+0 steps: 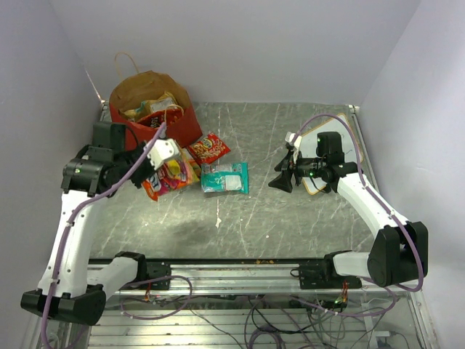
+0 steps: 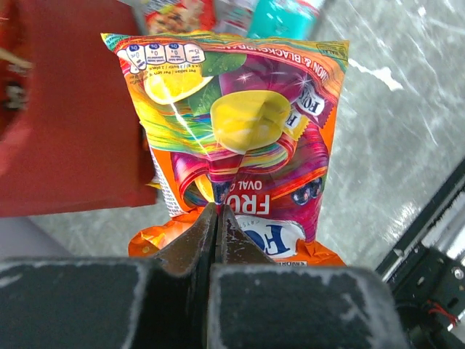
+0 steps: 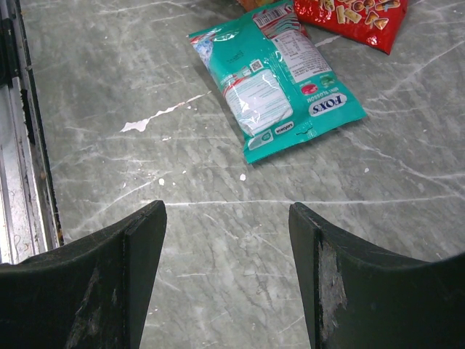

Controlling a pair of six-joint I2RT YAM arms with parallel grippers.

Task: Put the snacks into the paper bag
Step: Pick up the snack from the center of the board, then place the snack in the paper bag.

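Left gripper (image 2: 218, 218): jaws pinched together on the end seam of the multicolour packet (image 2: 240, 123), the rest of it hanging out ahead of the tips. An edge grip makes sense. It's flat crinkly film, the seam is the stiffest bit, and the body stays free to slide into an opening.

Bag (image 2: 65, 123): red wall just left of the jaws. Overhead, its mouth is open beyond the gripper and there are packets in it. My read is mid-carry, held beside the bag because it hasn't gone over the rim yet. Next it needs a lift above the rim, tips over the mouth, then release. Risks are the packet's corner catching the rim or a handle loop, and the soft bag getting shoved or tipped.

Right gripper (image 3: 227, 218): jaws wide apart, nothing between them. Teal packet (image 3: 280, 76) lies flat on the table (image 3: 218, 145) ahead of the tips, slightly right. Red packet (image 3: 356, 18) is beyond it, further right. It's probably staged for the teal one while keeping clear of the left arm. That one's lying flat, so there's no raised edge to grab and the pick will be harder.
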